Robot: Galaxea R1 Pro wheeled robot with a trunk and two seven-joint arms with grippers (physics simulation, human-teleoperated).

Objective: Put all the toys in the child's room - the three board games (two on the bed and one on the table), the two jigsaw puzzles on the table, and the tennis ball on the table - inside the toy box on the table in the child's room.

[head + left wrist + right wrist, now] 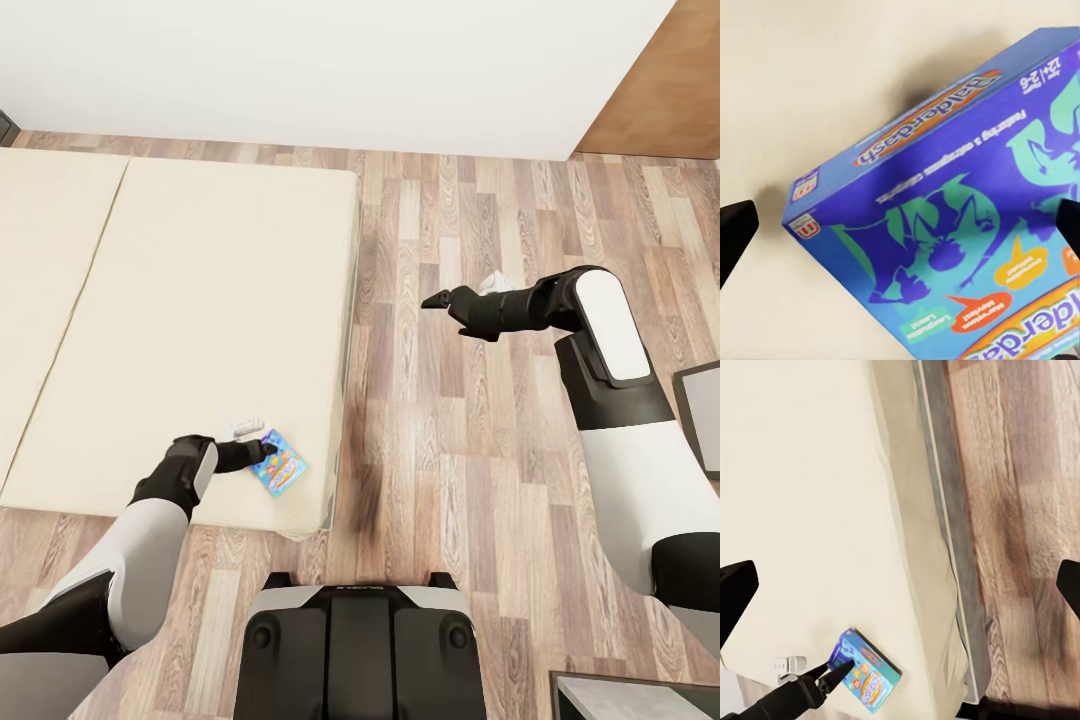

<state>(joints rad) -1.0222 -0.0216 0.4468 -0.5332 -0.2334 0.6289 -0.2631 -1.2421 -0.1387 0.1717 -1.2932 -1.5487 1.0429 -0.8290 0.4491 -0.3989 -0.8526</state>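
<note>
The robot stands at the near edge of the low, wide bed with a beige mattress cover [200,300], and its left tool [262,452] reaches over the small blue flat rectangular board game box [280,468], which lies flat on the mattress close to the bed's near right corner, just inside the edge that drops to the wood-plank floor [450,250]. In the left wrist view the two black fingertips [735,229] stand wide apart at either side with the blue box [945,217] between them, so this tool is spread and has not closed on anything; from above, one fingertip appears to sit at the box's edge, though whether it touches cannot be told. The right tool [440,300] hangs over the floor well apart from the bed, its dark fingers spread in its own wrist view and holding nothing. To do this step well, I would judge that the left tool should be squared to the box's narrow width, lowered until the fingers straddle its two long sides, and closed gently, since a thin box on a soft cover may slide or tip toward the near edge if pushed from one side. The lid reads "Balderdash" in orange-outlined letters along its side and again, larger, across the front; smaller print in the coloured speech bubbles is too fine to read. A small white object [243,425] lies just beside the box.
</note>
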